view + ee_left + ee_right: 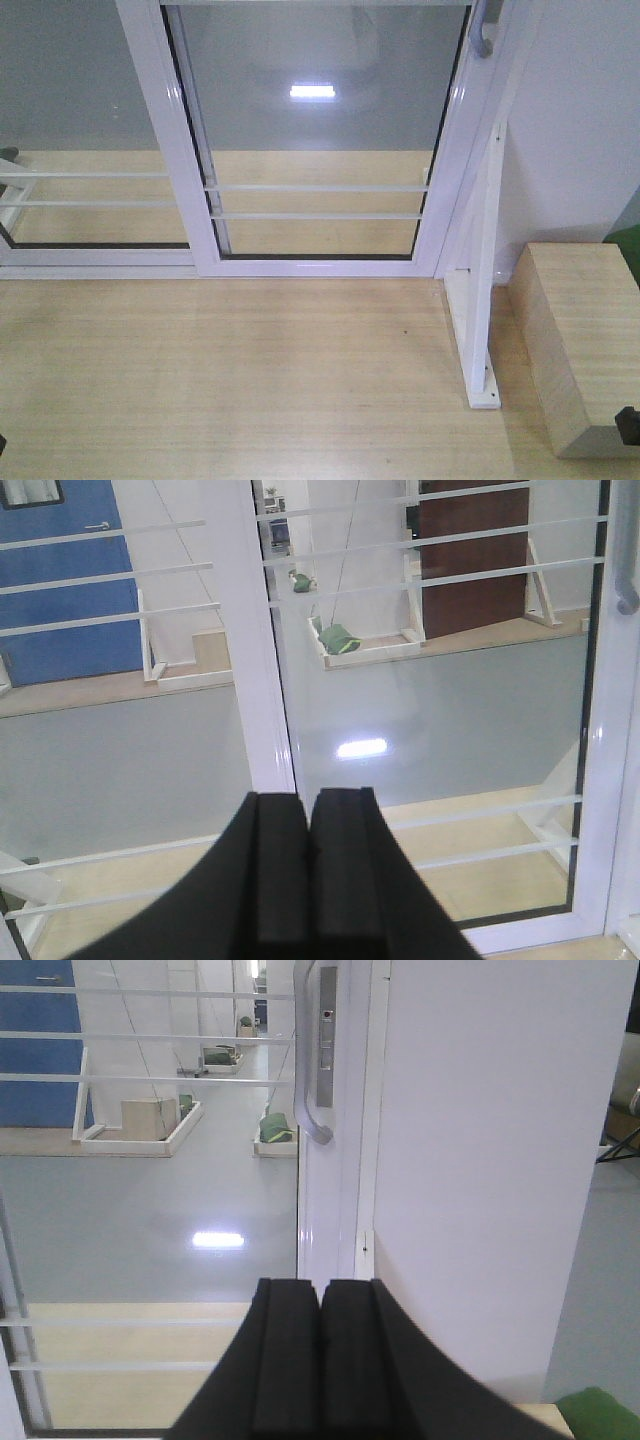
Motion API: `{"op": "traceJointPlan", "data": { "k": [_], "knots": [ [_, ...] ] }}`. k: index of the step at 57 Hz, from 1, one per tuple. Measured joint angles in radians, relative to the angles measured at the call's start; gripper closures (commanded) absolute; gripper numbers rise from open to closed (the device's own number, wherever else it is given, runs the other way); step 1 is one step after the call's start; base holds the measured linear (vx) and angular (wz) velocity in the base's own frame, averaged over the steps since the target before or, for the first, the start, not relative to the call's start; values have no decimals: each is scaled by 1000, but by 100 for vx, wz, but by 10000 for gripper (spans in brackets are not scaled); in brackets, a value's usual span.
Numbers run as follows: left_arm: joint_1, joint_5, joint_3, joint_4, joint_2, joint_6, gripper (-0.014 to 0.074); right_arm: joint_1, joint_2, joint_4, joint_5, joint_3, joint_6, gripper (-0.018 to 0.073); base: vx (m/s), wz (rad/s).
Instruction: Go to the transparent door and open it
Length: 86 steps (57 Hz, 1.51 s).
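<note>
The transparent door [315, 130] fills the upper middle of the front view. Its right stile stands against the white jamb, so it looks closed. Its curved grey handle [305, 1060] sits in the upper middle of the right wrist view and only just shows at the top right of the front view. Both pincers are pressed pad to pad and hold nothing: the left gripper [308, 805] faces the glass at the bottom centre of its view, and the right gripper [320, 1285] points at the stile below the handle. Neither touches the door. The approach seems nearly finished, so the step in hand is probably to reach the handle, and the right arm looks better placed for it. To do that well, the right pincer should spread before it rises, then close round the handle's lower curve rather than press on the glass or the thin white bars [315, 188]. The pull should then run straight along the track, toward the left of the front view. The base should stay clear of the braced frame post [480, 300] and the wooden block [580, 340] at lower right.
</note>
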<state>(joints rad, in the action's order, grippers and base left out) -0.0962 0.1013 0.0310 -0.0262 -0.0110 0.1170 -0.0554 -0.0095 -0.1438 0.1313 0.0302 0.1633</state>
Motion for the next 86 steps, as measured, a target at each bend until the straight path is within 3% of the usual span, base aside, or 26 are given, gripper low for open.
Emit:
{"op": "traceJointPlan", "data": {
  "k": [43,86],
  "knots": [
    [0,0,0,0,0,0,603,0,0,0,-1,0,0,561,33,-3],
    [3,7,1,0,0,1,603,-1,14,0,-7,2,0,561,11,-1]
  ]
}}
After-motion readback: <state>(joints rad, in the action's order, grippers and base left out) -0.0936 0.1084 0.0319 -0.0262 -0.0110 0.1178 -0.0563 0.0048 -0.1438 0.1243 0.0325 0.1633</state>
